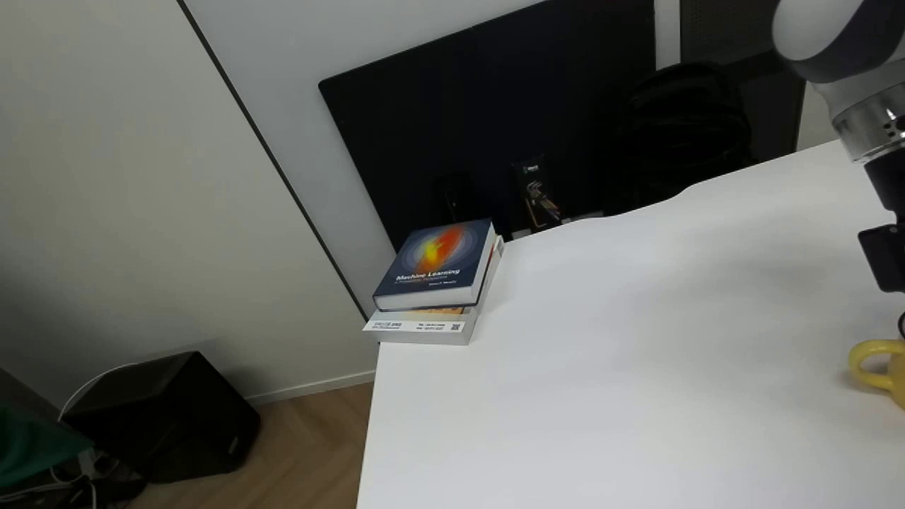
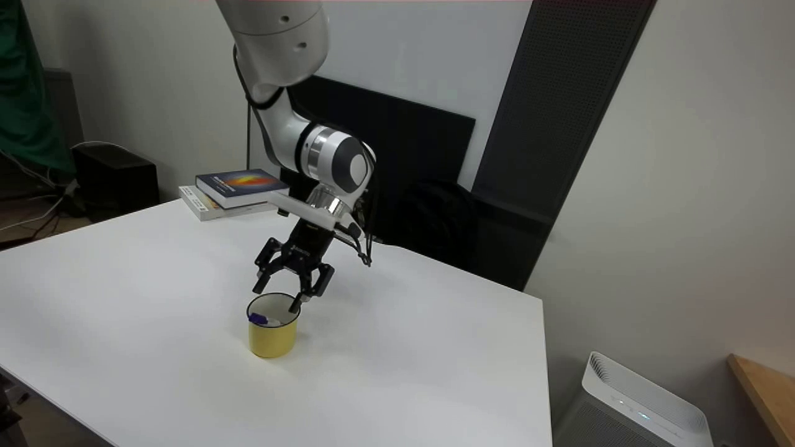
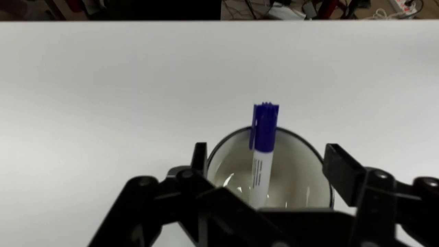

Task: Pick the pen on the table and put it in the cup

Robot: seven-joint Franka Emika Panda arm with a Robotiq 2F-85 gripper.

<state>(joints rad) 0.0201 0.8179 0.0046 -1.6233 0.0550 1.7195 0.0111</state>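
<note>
A yellow cup (image 2: 272,341) with a pale inside and dark rim stands upright on the white table (image 2: 404,366). Its handle side shows at the edge of an exterior view (image 1: 898,385). The pen (image 3: 263,147), white with a blue-purple cap, leans inside the cup. Its cap rests at the rim and pokes past it; its lower end is hidden by the gripper. The cap also shows in an exterior view (image 2: 258,319). My gripper (image 2: 274,301) is open and empty just above the cup, its fingers (image 3: 269,163) spread to either side of the rim. The pen is not held.
Two stacked books (image 1: 438,276) lie at a table corner, also seen in an exterior view (image 2: 242,186). A dark panel (image 1: 495,120) and a black backpack (image 1: 679,134) stand behind the table. A white appliance (image 2: 646,397) stands beside it.
</note>
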